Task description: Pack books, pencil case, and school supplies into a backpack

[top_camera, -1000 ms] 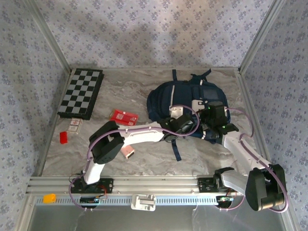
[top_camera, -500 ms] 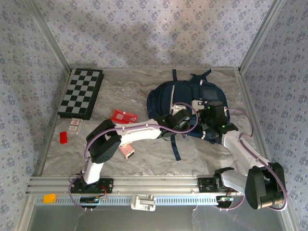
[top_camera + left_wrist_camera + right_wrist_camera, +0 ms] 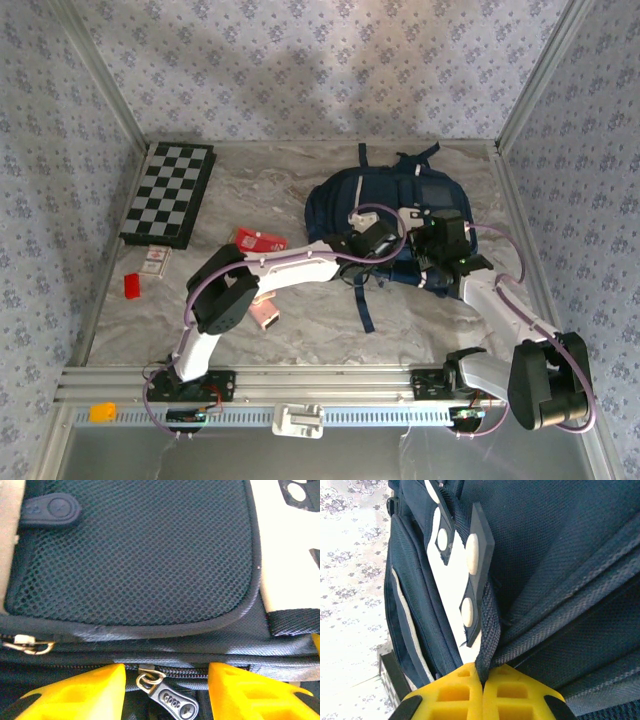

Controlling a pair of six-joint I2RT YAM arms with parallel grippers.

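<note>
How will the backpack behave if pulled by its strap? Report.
Likely floppy: the backpack lies slumped, fabric creased. Pulling the strap pinched in the right tool would probably bunch fabric before it slides. Probably light: it lies flat.

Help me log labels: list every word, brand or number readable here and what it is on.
No text reads clearly.
On the zipper pull: small raised marks, too blurred to read.
On the red pencil case: white markings, too small to read.
On the card beside the checkered board: print too small to read.
</note>
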